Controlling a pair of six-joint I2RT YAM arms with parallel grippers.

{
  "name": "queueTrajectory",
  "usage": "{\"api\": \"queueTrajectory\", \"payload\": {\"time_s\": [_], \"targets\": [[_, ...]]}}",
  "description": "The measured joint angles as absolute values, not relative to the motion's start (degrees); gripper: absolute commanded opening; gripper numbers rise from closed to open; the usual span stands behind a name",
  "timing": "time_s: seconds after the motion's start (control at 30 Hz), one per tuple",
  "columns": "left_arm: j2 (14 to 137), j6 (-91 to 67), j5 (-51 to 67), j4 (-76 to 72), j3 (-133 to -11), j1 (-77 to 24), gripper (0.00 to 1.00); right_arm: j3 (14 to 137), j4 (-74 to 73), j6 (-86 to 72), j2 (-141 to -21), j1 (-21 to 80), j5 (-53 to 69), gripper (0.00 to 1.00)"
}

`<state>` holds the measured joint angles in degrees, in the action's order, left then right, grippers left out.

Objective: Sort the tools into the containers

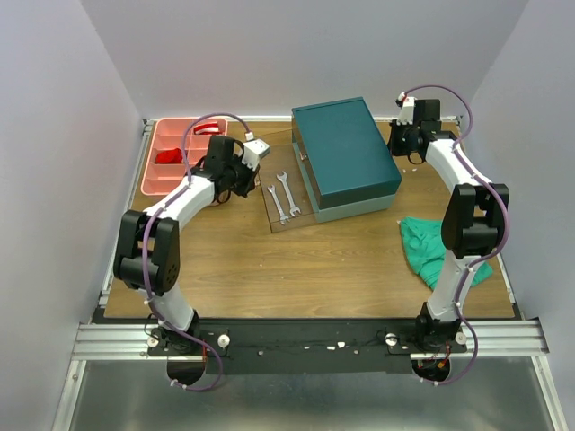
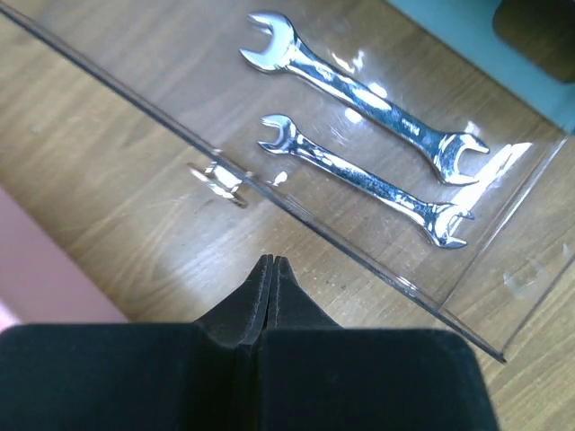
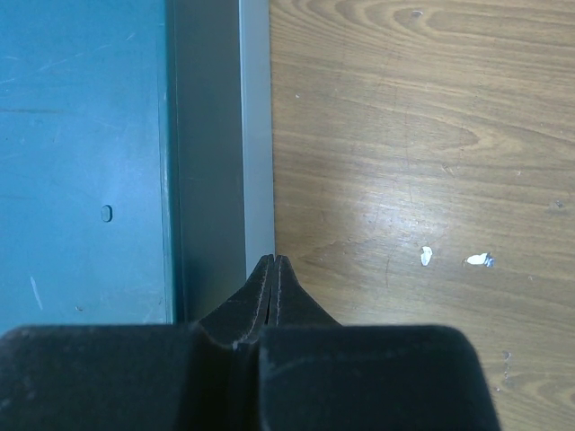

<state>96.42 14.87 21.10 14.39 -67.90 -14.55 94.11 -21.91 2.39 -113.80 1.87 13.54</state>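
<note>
Two silver wrenches (image 1: 286, 197) lie side by side in the clear plastic drawer at the left of the teal box (image 1: 346, 148). The left wrist view shows the larger wrench (image 2: 359, 90) and the smaller wrench (image 2: 368, 180) inside the drawer's rim (image 2: 359, 260). My left gripper (image 1: 253, 184) (image 2: 271, 260) is shut and empty over bare wood, just left of the drawer. My right gripper (image 1: 402, 154) (image 3: 272, 260) is shut and empty at the right edge of the box's grey base (image 3: 256, 135). The pink divided tray (image 1: 153, 180) stands at the back left. No hammer is identifiable.
Red items (image 1: 168, 156) lie in the pink tray's compartments. A green cloth (image 1: 431, 247) lies crumpled at the right, by the right arm. Small white specks (image 3: 476, 259) lie on the wood right of the box. Grey walls close in the table.
</note>
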Motion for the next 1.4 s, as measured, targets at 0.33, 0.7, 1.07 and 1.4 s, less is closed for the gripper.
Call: {"api": "queueTrajectory", "payload": {"time_s": [0.33,0.7,1.07,1.4], "targets": [[105.16,15.20,21.12,14.06,-69.91,-18.96,0.00,92.99,-20.51,2.39,-113.27,1.87,13.45,0.01],[115.46,8.51,24.80,10.24,-83.00,-23.14,0.00,92.12,-20.12,2.39,-112.71,1.85,13.43,0.01],[121.58,-14.55,36.51,-8.80,-82.08,-22.96,0.05,90.08,-19.55,2.37,-111.28,1.74,13.10,0.00],[121.34,-20.86,36.23,-8.21,-81.69,-21.39,0.74,88.71,-20.78,2.24,-109.47,1.98,9.91,0.34]]}}
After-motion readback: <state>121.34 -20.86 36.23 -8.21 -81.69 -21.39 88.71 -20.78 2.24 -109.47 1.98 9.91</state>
